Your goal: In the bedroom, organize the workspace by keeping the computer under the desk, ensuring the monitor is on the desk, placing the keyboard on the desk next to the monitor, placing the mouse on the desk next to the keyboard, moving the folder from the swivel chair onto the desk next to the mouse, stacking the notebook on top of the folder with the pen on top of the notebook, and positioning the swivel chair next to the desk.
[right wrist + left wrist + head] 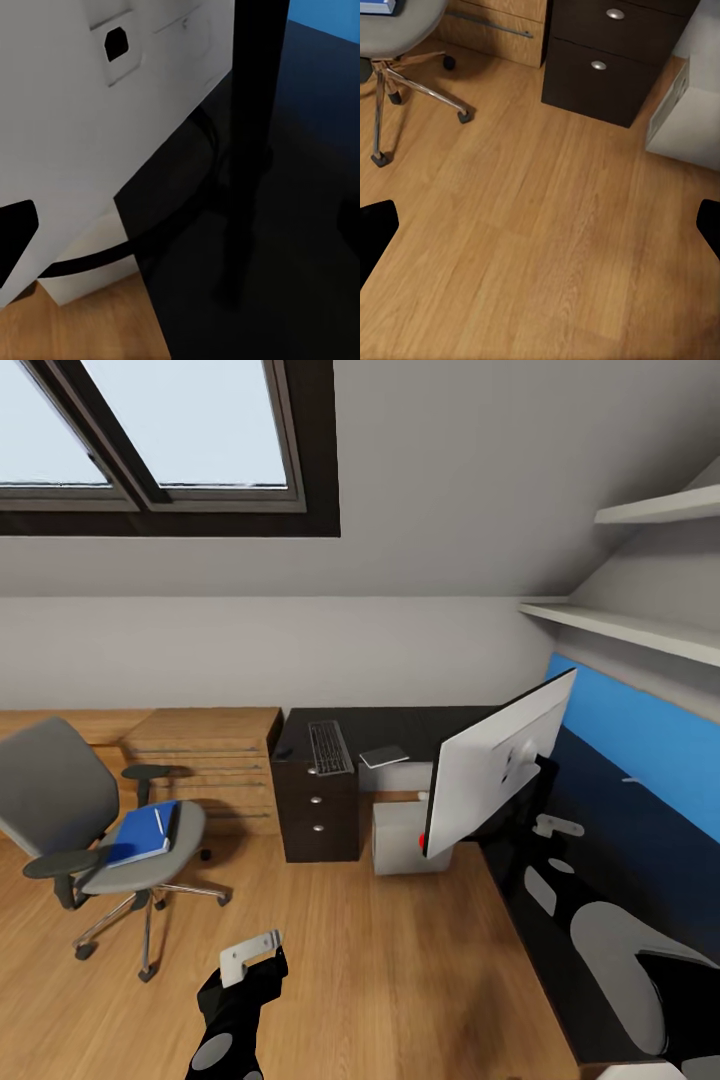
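The grey swivel chair [70, 810] stands on the floor left of the desk, with a blue folder [140, 838] on its seat and a thin pale pen [158, 822] lying on the folder. On the black desk [440, 725] lie the keyboard [330, 748], a small dark mouse [284, 752] to its left, and a flat grey notebook-like slab [384, 756]. The white-backed monitor [500, 760] stands on the desk's right wing. A white computer [408, 838] sits under the desk. My left gripper [540, 229] hangs open over bare floor. My right gripper [557, 825] is open behind the monitor, close to its stand [251, 127].
A dark drawer unit [318, 810] supports the desk's left end, next to a wooden dresser [205, 765]. Wall shelves [630, 625] overhang the desk's right wing. The chair's star base [405, 82] spreads over the wooden floor [380, 970].
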